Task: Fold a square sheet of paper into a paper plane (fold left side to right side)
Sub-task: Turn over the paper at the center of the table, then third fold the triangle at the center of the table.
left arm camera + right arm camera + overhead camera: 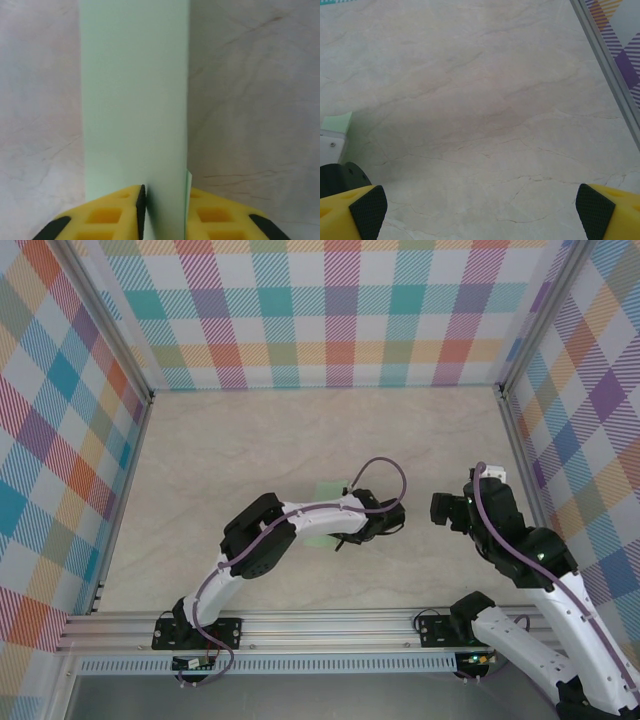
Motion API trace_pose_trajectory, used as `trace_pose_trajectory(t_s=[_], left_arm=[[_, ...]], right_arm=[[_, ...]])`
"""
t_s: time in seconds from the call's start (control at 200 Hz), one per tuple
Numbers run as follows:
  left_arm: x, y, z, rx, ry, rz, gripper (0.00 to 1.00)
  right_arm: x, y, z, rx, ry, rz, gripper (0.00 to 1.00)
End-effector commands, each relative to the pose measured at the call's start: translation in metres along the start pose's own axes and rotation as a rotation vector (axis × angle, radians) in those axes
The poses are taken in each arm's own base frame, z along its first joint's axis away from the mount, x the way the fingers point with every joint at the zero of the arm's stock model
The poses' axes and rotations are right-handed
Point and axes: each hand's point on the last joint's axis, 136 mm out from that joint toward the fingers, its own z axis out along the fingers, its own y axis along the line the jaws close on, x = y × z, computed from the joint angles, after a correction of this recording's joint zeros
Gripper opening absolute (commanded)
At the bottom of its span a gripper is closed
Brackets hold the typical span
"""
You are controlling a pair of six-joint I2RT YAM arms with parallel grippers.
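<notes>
Marbled surface [300, 440] is bearing flimsy paper [135, 100], best pinched at the edge the part-open left tool [165, 196] is straddling; right tool [481, 205] is gaping.

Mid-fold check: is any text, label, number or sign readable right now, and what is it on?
No text can be read.
Sheet of paper: plain pale green, no print.
Checked walls: coloured pattern, no words.
Left arm and right arm: no legible marking; anything there is too small to read.
</notes>
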Motion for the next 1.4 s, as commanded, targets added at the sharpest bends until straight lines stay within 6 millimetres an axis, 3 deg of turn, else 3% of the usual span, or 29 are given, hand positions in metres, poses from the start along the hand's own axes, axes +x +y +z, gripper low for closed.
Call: trace_pose_trajectory(t_s=[0.0,0.09,0.2,0.34,0.45,0.565,0.685,0.83,1.1,1.395], left_arm=[[-0.015,-0.018,-0.014,0.146,0.015,-0.024,0.37],[-0.027,-0.024,-0.027,0.266,0.009,-0.039,0.52],[-0.045,-0.026,-0.046,0.455,-0.009,-0.091,0.63],[-0.062,-0.002,-0.068,0.641,-0.063,-0.192,0.74],[-0.061,0.034,-0.059,0.708,-0.071,-0.297,0.77],[-0.051,0.068,-0.037,0.769,-0.065,-0.413,0.80],[-0.049,0.082,-0.020,0.929,-0.080,-0.543,0.80],[-0.043,0.081,-0.001,1.087,-0.048,-0.630,0.79],[-0.033,0.071,0.018,1.096,0.013,-0.639,0.76],[-0.025,0.066,0.027,1.079,0.058,-0.635,0.76]], right_arm=[[-0.006,-0.009,-0.010,0.034,-0.011,-0.008,1.00],[-0.006,-0.009,-0.010,0.032,-0.010,-0.006,1.00],[-0.004,-0.001,-0.006,-0.002,0.000,-0.007,1.00],[0.005,0.037,0.008,-0.170,0.059,-0.009,1.00],[0.018,0.084,0.028,-0.354,0.158,0.018,0.99],[0.032,0.144,0.055,-0.561,0.290,0.079,0.87],[0.043,0.196,0.089,-0.705,0.410,0.137,0.76],[0.051,0.236,0.134,-0.736,0.484,0.141,0.72],[0.052,0.265,0.198,-0.680,0.505,0.128,0.71],[0.070,0.259,0.234,-0.561,0.546,0.061,0.72]])
